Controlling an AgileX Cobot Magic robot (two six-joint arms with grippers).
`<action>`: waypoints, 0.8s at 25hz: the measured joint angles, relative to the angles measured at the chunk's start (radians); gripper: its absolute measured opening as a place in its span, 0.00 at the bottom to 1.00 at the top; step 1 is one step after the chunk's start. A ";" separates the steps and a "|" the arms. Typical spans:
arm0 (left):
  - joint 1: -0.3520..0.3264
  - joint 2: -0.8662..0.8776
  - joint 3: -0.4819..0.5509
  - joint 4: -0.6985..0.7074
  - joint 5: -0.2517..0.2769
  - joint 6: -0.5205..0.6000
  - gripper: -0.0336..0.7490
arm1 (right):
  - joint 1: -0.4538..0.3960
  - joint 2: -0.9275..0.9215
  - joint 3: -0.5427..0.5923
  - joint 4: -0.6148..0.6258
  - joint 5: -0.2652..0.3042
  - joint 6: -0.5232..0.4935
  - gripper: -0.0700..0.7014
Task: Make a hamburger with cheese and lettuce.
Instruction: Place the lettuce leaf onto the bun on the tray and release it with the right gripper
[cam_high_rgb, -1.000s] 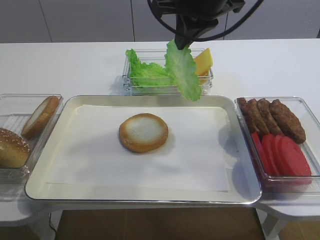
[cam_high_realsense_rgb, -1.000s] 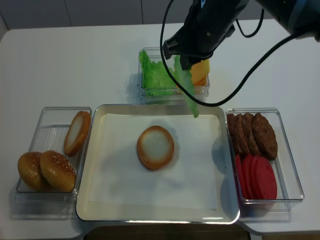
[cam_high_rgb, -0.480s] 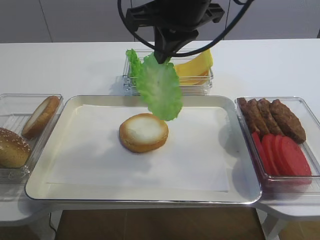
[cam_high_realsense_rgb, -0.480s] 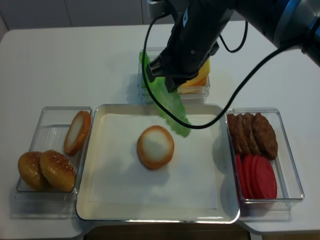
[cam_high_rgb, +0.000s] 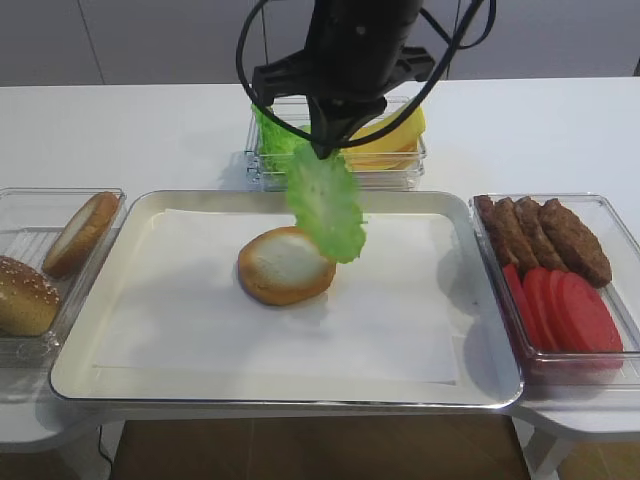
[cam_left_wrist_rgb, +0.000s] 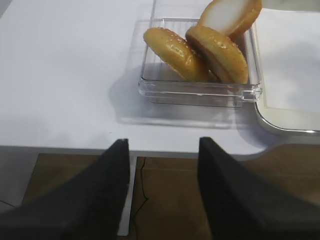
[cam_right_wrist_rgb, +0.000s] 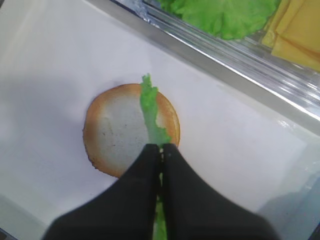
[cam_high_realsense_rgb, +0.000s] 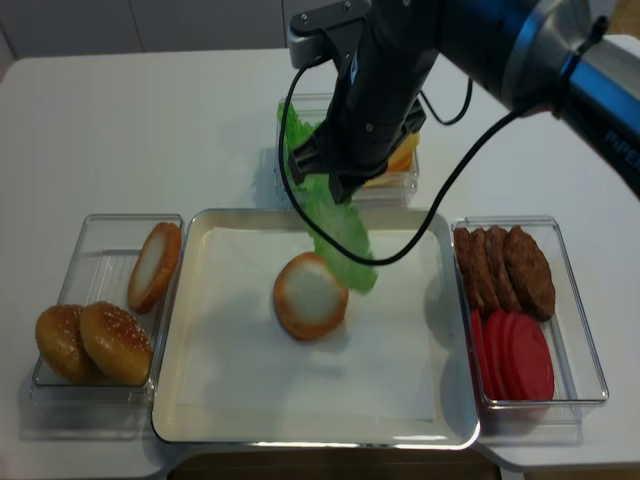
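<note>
right tool (cam_right_wrist_rgb: 161, 148) pinches a frilly green lettuce (cam_high_rgb: 326, 203) leaf over the round, pale-faced bun half (cam_high_rgb: 283, 265).

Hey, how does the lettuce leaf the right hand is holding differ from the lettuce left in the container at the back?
The held lettuce leaf hangs in the air, pinched at its top by the right hand; the lettuce in the container lies heaped in its clear box. The held leaf is a single piece dangling over the bun half on the tray; the other sits beside the cheese slices. Both are bright green and frilly.
</note>
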 joint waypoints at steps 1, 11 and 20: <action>0.000 0.000 0.000 0.000 0.000 0.000 0.47 | 0.000 0.008 0.000 0.000 0.000 0.004 0.13; 0.000 0.000 0.000 0.000 0.000 0.000 0.47 | 0.000 0.025 0.000 0.004 -0.027 0.015 0.13; 0.000 0.000 0.000 0.000 0.000 0.000 0.47 | 0.000 0.040 0.000 0.033 -0.052 0.017 0.13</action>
